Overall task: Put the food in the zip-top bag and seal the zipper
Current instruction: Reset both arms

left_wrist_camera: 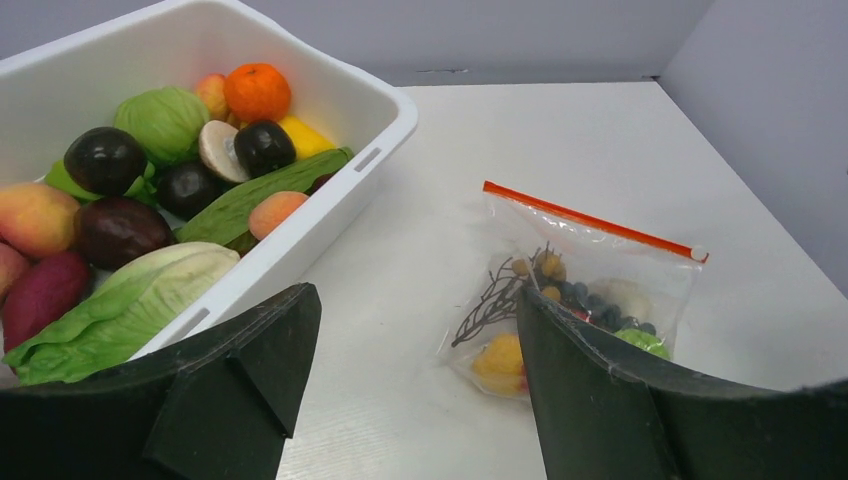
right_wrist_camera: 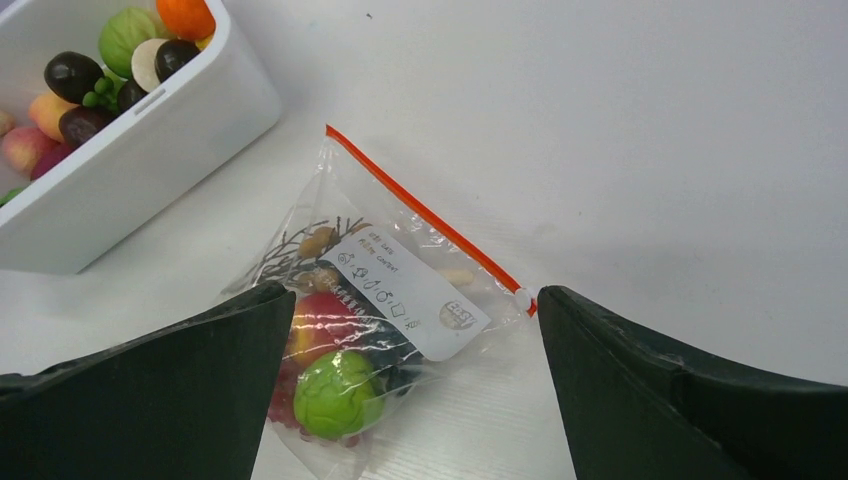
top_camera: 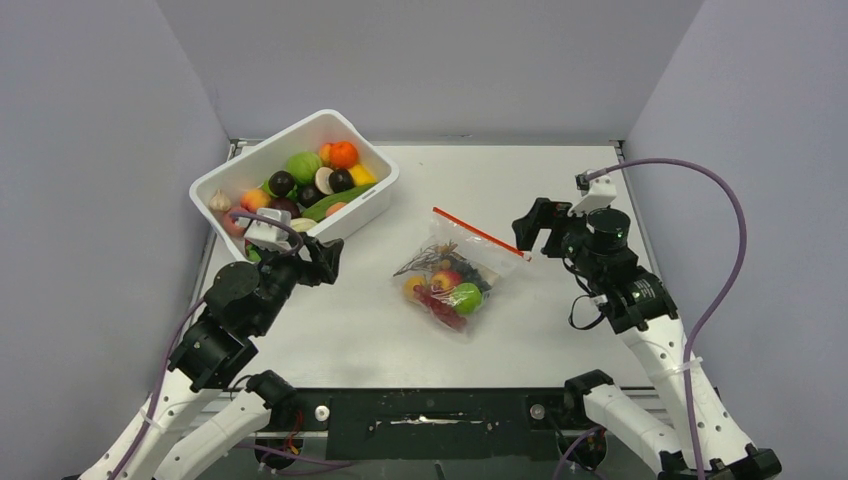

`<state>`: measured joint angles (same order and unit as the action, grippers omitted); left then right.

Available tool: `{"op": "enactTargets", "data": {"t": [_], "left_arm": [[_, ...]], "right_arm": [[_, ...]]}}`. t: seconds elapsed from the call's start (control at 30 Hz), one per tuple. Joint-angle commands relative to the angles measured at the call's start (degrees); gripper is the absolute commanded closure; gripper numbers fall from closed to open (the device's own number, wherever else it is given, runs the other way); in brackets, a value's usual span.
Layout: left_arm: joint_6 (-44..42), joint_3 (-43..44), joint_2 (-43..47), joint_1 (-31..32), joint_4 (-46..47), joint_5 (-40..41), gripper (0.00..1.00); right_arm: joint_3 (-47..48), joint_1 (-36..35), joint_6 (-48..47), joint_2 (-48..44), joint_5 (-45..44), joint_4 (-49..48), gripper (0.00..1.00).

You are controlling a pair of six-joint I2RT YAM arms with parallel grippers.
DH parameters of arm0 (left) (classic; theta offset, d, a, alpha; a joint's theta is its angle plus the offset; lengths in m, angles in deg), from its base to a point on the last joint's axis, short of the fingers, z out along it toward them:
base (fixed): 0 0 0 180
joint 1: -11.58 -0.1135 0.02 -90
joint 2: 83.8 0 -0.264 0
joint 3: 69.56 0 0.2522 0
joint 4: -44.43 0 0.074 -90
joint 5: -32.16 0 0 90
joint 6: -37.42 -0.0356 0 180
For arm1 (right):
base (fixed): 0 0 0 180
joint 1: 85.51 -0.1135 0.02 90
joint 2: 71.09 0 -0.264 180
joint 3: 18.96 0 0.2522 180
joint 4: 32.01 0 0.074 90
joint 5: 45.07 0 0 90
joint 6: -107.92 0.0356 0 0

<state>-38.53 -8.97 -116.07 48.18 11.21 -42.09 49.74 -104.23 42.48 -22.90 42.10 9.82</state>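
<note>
Bag: small clear crinkly zip-top bag (top_camera: 452,283) lies flat on the white table (top_camera: 360,330), food inside
Zipper: thin red-orange strip (top_camera: 478,231) along its far edge; whether sealed, cannot tell
Left gripper (left_wrist_camera: 415,310): jaws spread wide, empty; near the white rectangular plastic bin (top_camera: 385,170)
Right gripper (right_wrist_camera: 415,295): jaws wide, empty; near the zipper's end
Hidden: white label (right_wrist_camera: 405,290) covers some food; the left arm cuts off the bin's near corner
</note>
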Motion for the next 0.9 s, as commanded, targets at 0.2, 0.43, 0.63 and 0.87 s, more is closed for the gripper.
{"op": "enactTargets", "data": {"t": [0.2,0.43,0.63,0.87], "left_arm": [[3.3,2.2,-0.3,-0.2,7.9,5.7,0.28],[3.4,6.2,-2.7,-0.2,8.0,5.8,0.27],[3.8,6.0,-2.8,-0.1,9.2,5.8,0.27],[2.9,6.6,-4.1,-0.2,7.9,6.6,0.27]], "right_arm": [[1.0,0.2,-0.5,-8.9,1.0,-3.3,0.02],[1.3,0.2,1.1,-12.6,3.8,-4.0,0.02],[2.0,0.2,0.9,-14.1,5.7,-4.3,0.02],[1.3,0.2,1.0,-13.8,6.3,-4.0,0.02]]}}
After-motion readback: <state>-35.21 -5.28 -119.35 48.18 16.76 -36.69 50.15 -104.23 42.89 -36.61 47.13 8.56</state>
